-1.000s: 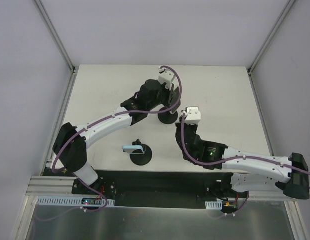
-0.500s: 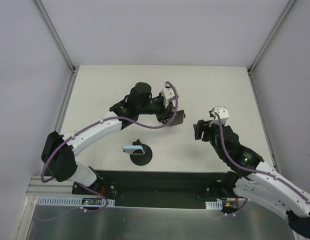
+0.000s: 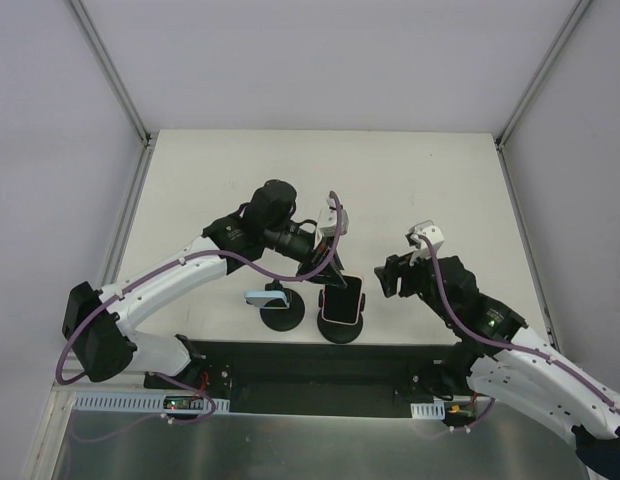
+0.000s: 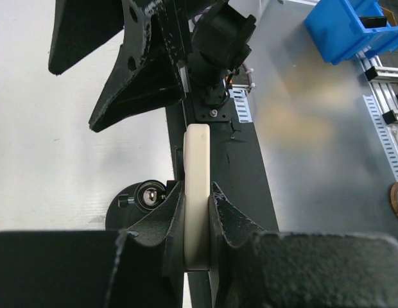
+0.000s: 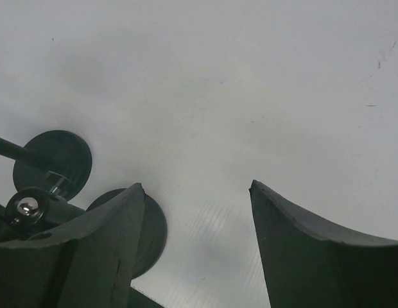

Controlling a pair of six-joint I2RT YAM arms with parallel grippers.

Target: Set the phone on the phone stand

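Note:
The phone (image 3: 342, 299), in a pale case with a dark screen, stands over the round black base of a phone stand (image 3: 336, 334) near the table's front edge. My left gripper (image 3: 333, 272) is shut on the phone. In the left wrist view its cream edge (image 4: 198, 154) is pinched between my left gripper's (image 4: 198, 187) fingers. The stand's base and ball joint (image 4: 142, 196) show just left of it. Whether the phone rests on the stand I cannot tell. My right gripper (image 3: 389, 277) hangs open and empty to the right, as the right wrist view (image 5: 196, 187) confirms.
A second black stand (image 3: 285, 316) with a light blue cradle (image 3: 262, 297) sits just left of the first. Both round bases (image 5: 54, 154) (image 5: 155, 231) show at the left in the right wrist view. A black strip (image 3: 310, 365) borders the table's near edge. A blue bin (image 4: 353, 25) lies beyond it.
My left arm has swung from the table's middle toward the near edge with the phone in its grip. My right gripper has opened and pulled back to the right.

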